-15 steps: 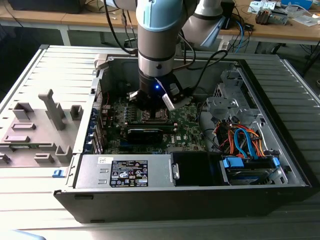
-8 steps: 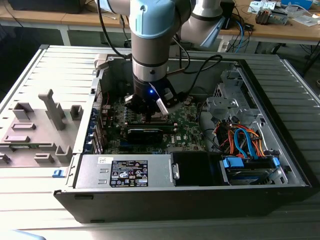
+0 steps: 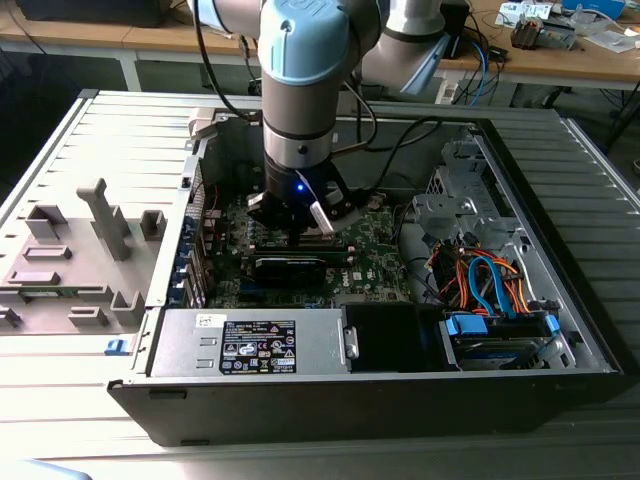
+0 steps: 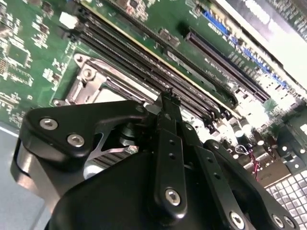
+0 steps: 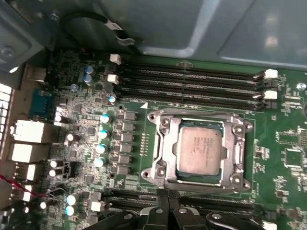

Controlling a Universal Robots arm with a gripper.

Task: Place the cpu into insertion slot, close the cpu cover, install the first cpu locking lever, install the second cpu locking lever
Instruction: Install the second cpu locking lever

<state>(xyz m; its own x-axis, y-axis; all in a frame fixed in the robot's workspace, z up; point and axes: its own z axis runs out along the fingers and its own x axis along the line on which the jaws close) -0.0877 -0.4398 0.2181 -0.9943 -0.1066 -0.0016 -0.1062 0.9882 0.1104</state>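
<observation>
The exterior view looks down from above and in front at the open computer case (image 3: 380,390), the arm (image 3: 300,90) reaching into its middle. Both wrist views sit close over the motherboard (image 5: 297,139), the first facing straight down on the insertion slot (image 5: 160,163), the second obliquely past the hand (image 4: 165,103).

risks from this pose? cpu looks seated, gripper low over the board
1. The cpu lies in the slot with the cover closed over its edges, so a bump is unlikely to shift it.
2. The gripper hangs close above the memory slots; a low sideways move might clip them.
</observation>
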